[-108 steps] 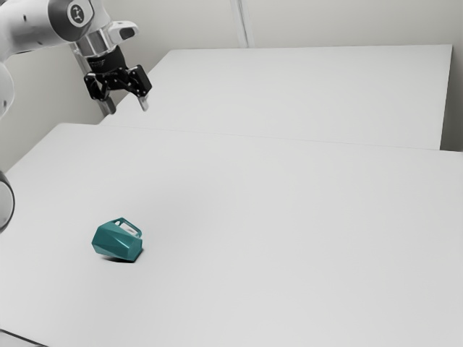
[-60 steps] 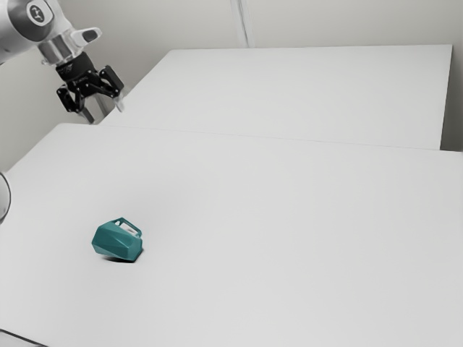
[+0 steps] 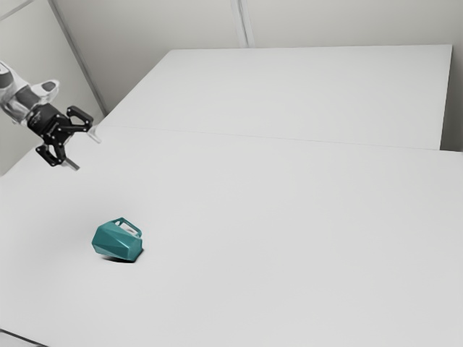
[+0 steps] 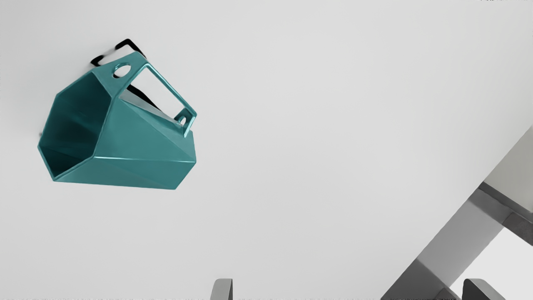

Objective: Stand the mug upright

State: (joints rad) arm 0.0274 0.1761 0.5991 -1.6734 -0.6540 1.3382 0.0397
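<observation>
Mug [image 3: 118, 243] down on its side, folks, lying on the white table [image 3: 289, 231] toward the near part of the scene, over at the exterior view's left! It's a teal, many-sided piece, and the handle [image 4: 170, 89] rides up along the far side of the body. Now to the wrist view, and what a look we get: the open mouth [image 4: 77, 125] faces toward the camera, dark inside, with the flat facets of the wall running back from it to the base. Black shadow [image 4: 143, 98] falls on the tabletop beside the handle, part of it seen right through the handle's opening.

And the gripper [image 3: 87, 153]? It hangs in the air at the exterior view's left, well apart from the mug, tilted, its fingertips angled down and toward the exterior view's right. Fingers [image 4: 222, 289] spread wide, released, a broad gap between them! Far back in the scene, a second white surface [image 3: 304, 94] stretches beyond a thin seam.
</observation>
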